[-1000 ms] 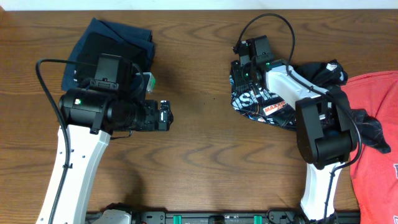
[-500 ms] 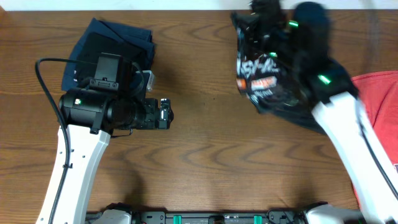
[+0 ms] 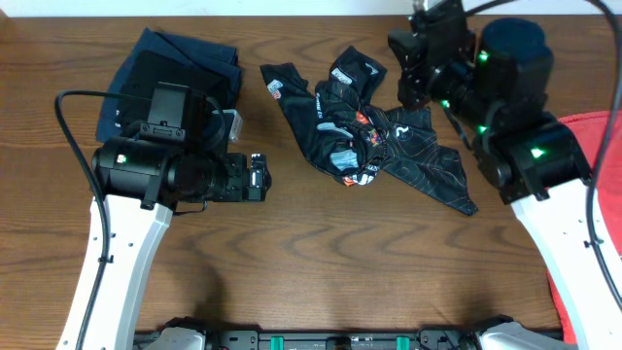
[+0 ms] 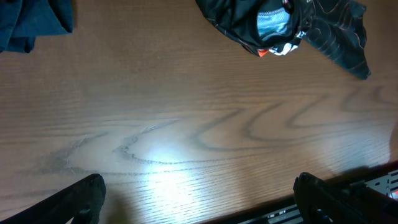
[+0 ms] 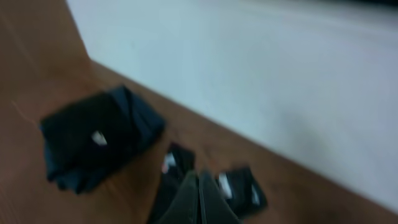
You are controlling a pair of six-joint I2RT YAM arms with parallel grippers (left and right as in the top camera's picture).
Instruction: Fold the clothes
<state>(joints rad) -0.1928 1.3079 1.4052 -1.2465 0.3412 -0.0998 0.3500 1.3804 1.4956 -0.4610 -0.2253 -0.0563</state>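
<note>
Jersey (image 3: 374,131) lies crumpled and spread out at the table's (image 3: 321,262) far middle. Right gripper's (image 5: 198,186) jaws are pressed together by its far edge; whether they pinch cloth is unclear. Left gripper's (image 4: 199,199) jaws gape wide, empty, over the table. Only overhead shows the red T-shirt (image 3: 607,131).

- Blurred view; the gripper (image 5: 199,182) has its fingers pressed together.
- Jersey (image 5: 241,186) lies just past the fingertips.
- Folded garment (image 5: 93,140) sits well left of them.
- Wall (image 5: 261,74) stands beyond.

Open table (image 3: 321,262) front, jersey (image 3: 374,136) sprawled behind, navy pile (image 3: 180,68) left, red T-shirt (image 3: 595,131) right
</note>
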